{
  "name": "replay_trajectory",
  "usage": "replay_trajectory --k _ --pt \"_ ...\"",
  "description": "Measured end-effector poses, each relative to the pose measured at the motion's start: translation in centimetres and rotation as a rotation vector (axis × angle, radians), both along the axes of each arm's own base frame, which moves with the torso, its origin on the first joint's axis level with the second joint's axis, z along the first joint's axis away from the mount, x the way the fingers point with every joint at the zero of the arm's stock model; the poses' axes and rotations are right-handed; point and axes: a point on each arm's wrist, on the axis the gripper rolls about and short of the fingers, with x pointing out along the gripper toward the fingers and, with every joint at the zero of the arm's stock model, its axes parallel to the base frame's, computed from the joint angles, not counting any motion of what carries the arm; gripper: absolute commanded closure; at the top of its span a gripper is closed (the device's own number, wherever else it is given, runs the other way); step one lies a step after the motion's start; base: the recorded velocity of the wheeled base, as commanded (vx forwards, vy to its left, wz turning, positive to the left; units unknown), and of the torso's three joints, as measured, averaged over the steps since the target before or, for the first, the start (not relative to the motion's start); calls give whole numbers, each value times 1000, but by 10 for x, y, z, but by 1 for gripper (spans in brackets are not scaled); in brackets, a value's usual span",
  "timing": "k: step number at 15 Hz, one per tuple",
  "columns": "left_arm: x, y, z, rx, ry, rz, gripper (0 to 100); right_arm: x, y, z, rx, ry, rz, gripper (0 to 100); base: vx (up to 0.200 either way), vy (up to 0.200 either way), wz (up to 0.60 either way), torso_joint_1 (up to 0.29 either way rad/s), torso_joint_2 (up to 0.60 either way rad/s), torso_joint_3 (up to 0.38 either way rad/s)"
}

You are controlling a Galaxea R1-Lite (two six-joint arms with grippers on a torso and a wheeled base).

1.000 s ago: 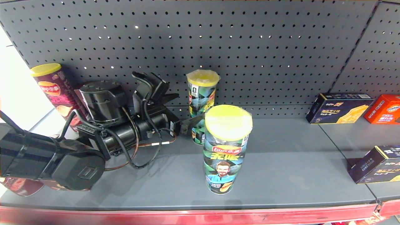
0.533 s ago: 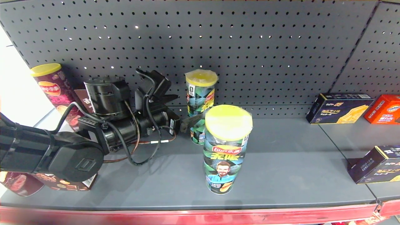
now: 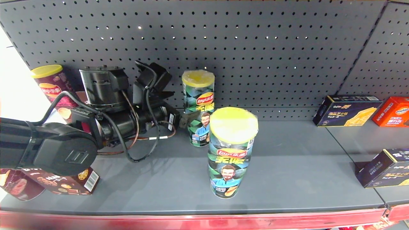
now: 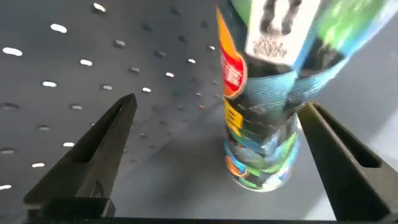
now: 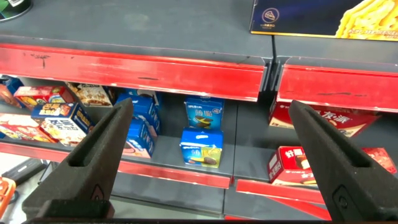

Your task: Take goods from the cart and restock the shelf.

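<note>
Two green chips cans with yellow lids stand upright on the grey shelf. The front can is near the shelf's middle. The rear can stands close to the pegboard. My left gripper reaches in from the left at the rear can's lower half. The left wrist view has the left gripper open, with the rear can between its fingers and against one of them. My right gripper is open and holds nothing, facing lower shelves.
A maroon chips can stands at the far left by the pegboard, and a cookie box lies at front left. Dark boxes and an orange box sit at right. A red lip edges the shelf.
The left arm has shifted to the left, and the rear can has slid left with it and turned, its logo now facing out. The front can has stayed put.
</note>
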Motion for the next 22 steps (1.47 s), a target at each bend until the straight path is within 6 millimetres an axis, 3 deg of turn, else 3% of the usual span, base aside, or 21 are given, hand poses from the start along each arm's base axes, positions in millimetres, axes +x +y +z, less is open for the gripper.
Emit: replay_trajectory --k 7,13,22 --pt "0 4 1 31 13 61 0 0 0 0 0 0 1 0 0 0 0 0 0 0" --pt "-16 4 11 57 64 66 0 0 0 0 0 0 0 0 0 0 0 0 0 0" --pt "-33 21 20 184 110 266 0 0 0 0 0 0 0 0 0 0 0 0 0 0"
